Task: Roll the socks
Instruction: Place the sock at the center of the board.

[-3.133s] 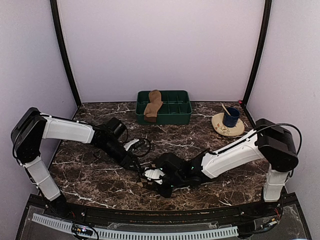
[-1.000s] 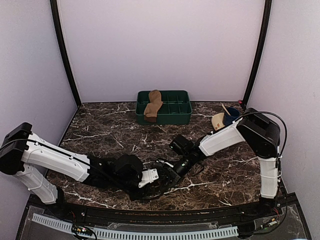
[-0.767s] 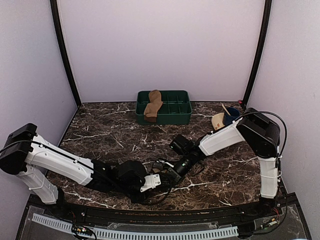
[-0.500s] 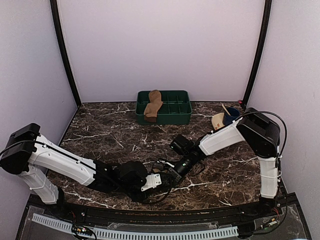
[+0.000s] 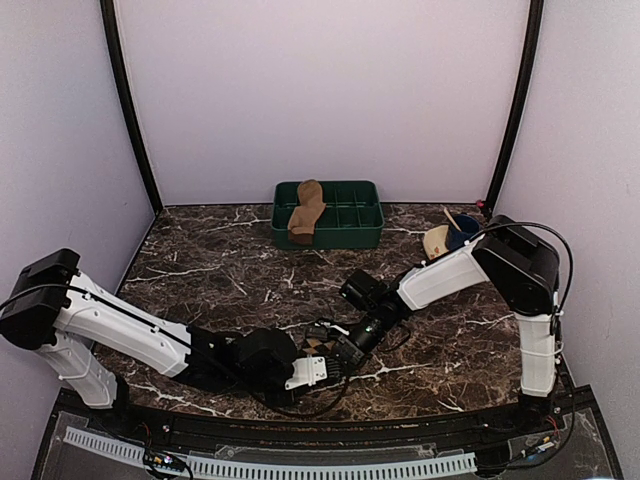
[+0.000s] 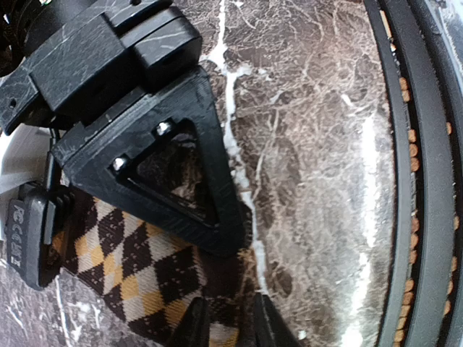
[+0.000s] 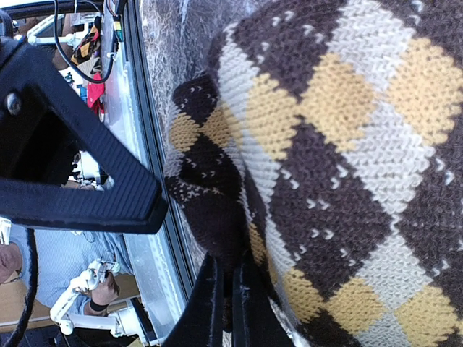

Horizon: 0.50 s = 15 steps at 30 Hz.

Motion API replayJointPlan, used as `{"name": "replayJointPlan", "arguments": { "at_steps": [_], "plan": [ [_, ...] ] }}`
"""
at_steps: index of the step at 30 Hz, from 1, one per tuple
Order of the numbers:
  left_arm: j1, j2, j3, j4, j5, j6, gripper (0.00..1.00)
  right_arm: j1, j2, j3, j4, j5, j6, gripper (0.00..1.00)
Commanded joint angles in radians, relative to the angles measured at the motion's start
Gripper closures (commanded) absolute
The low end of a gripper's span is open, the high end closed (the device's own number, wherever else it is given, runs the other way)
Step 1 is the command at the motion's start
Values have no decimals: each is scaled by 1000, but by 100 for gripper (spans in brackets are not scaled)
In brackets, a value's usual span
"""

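1. The dark-brown-and-tan knitted argyle sock (image 6: pixel 137 267) lies on the dark brown, white-veined marble table (image 5: pixel 220 270). It is near the front edge and about midway across, where the two arms meet. From above it is almost wholly hidden beneath them.
2. The right gripper (image 7: pixel 226 307) has its jaws together, pinching a dark fold of the argyle sock (image 7: pixel 347 144). The sock's diamonds fill most of the right wrist view.
3. The left gripper (image 6: pixel 226 327) reaches in from the left, low along the front edge. Its fingertips (image 6: pixel 192 329) stand a little apart with the sock's dark edge in the gap. I cannot tell whether they press the fabric.
4. In the left wrist view, one black triangular finger (image 6: pixel 217 181) of the right gripper sits on the sock, just beyond the left fingertips.
5. The plain soft tan-brown sock (image 5: pixel 305 210) lies well apart from all this. It is draped over the left compartments of the green plastic compartment tray (image 5: pixel 350 238) at the back of the table, with its upper end over the rear rim.
6. At the right rear, a round cream plate (image 5: pixel 437 242) carries a dark blue cup (image 5: pixel 462 230). Both are partly behind the right arm's white link.
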Motion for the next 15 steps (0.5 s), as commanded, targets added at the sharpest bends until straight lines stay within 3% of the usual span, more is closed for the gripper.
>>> {"name": "replayJointPlan", "arguments": {
  "at_steps": [1, 4, 15],
  "plan": [
    [-30, -34, -21, 13, -12, 26, 83, -5, 33, 3, -46, 31, -6, 100],
    [-54, -35, -30, 18, -37, 26, 92, -7, 32, 1, -47, 31, -6, 100],
    [-88, 6, -30, 29, -132, 27, 92, -7, 34, 1, -49, 28, -7, 100]
  ]
}}
